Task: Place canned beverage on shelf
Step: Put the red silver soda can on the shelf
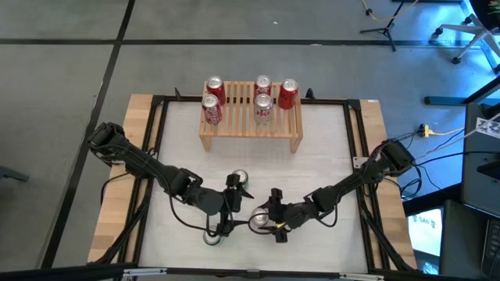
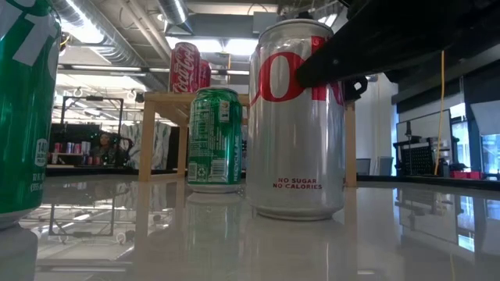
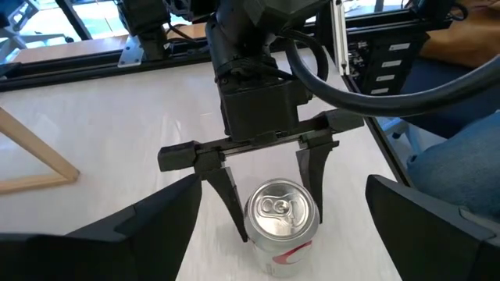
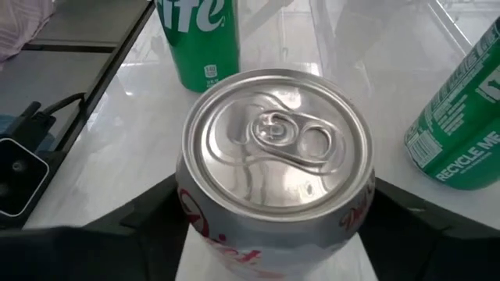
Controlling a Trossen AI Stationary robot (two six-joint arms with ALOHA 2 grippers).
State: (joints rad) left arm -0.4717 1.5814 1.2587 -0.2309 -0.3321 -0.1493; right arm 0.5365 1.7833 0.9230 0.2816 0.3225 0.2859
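Note:
A silver diet cola can (image 1: 260, 221) stands upright on the white table near its front edge, and my right gripper (image 1: 266, 219) is shut on it. Just to the can's left, my left gripper (image 1: 230, 204) hangs open with nothing between its fingers. The light-wood shelf (image 1: 250, 131) stands at the table's far side and carries several red and silver cans (image 1: 214, 88) upright on its slats. My right gripper pinches the silver can's side wall (image 3: 251, 228), high up just under the rim, between its two fingers (image 3: 228, 201). The fingers come slanting down from the table's right side. The can stands upright, its base (image 2: 297, 212) on the table.
A green can (image 1: 241, 181) stands just beyond my left gripper and another green can (image 1: 211, 236) stands near the front edge, both close to the silver can. A black frame (image 1: 156, 133) runs round the table. Open table lies between the grippers and the shelf.

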